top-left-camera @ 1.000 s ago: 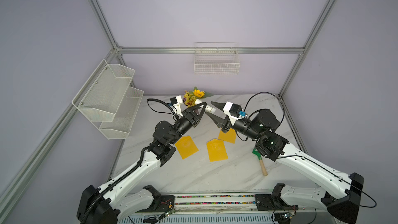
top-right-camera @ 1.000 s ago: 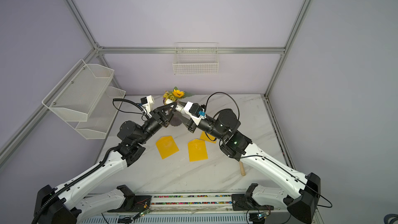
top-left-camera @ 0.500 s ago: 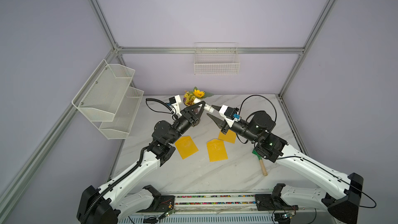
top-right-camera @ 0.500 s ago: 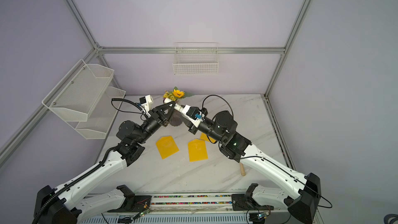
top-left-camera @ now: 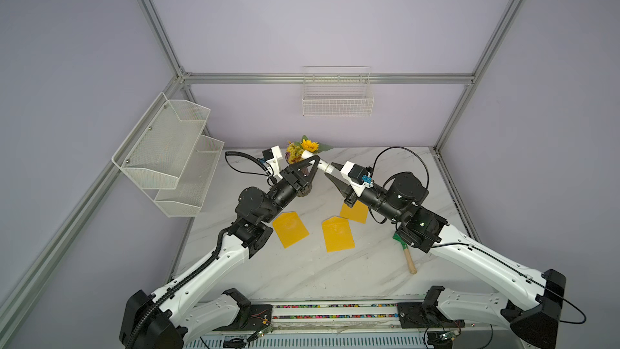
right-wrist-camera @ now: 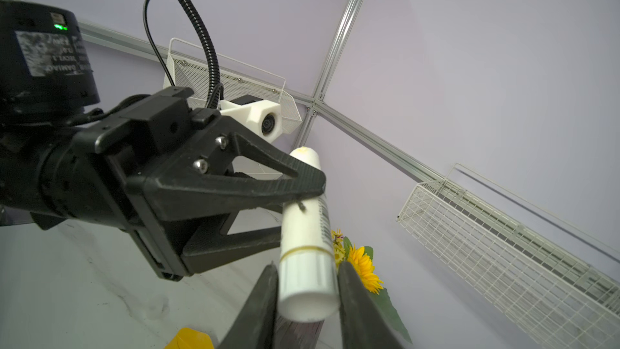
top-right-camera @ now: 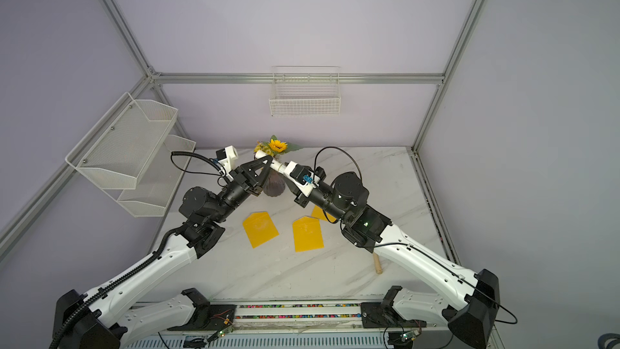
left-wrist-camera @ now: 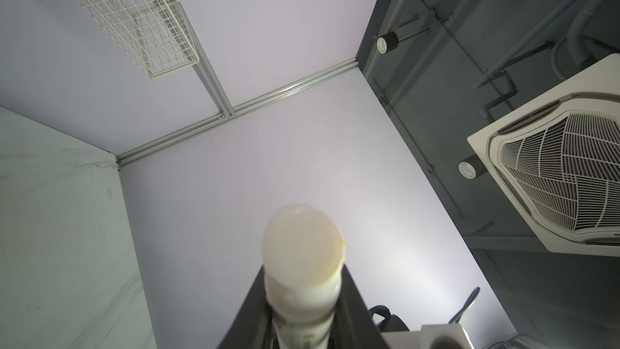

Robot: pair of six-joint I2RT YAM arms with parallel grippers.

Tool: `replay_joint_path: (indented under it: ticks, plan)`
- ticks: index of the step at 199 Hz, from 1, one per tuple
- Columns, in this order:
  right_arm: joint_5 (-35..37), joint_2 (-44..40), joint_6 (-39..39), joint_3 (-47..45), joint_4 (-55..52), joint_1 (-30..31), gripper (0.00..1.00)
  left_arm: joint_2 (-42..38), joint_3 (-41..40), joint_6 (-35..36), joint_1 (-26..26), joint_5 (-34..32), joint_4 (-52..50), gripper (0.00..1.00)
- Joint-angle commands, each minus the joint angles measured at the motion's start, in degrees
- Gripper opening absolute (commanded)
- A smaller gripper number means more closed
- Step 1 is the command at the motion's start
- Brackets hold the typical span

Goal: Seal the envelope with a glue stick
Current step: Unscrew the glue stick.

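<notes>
Glue stick (right-wrist-camera: 307, 229) is in the air above the flower vase (top-right-camera: 273, 186), tilted between the two hands. Your left hand (right-wrist-camera: 303, 211) is clamped around the middle of its body, and the right hand (right-wrist-camera: 307, 273) has its fingers (right-wrist-camera: 261, 307) pressed on both sides of the ribbed end, so it seems clamped too. I think this step is to loosen that end. Hold the left grip firm, then turn or pull with the right hand along the axis of the glue stick, slowly, without bending it. The yellow envelopes (top-left-camera: 337, 235) wait on the worktop (top-left-camera: 302, 273), on your side of the vase.
</notes>
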Motion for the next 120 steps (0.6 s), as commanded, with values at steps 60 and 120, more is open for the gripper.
replay_joint_path:
  ticks: [60,120]
  plan:
    - [0.9,-0.4,19.5,1.6,1.5,0.0,0.16,3.3,3.4,0.9,0.3,5.3,13.2,0.04]
    - [-9.5,-2.9,77.8,-6.2,20.6,0.0,0.08,7.2,15.0,14.9,1.0,23.7,16.5,0.01]
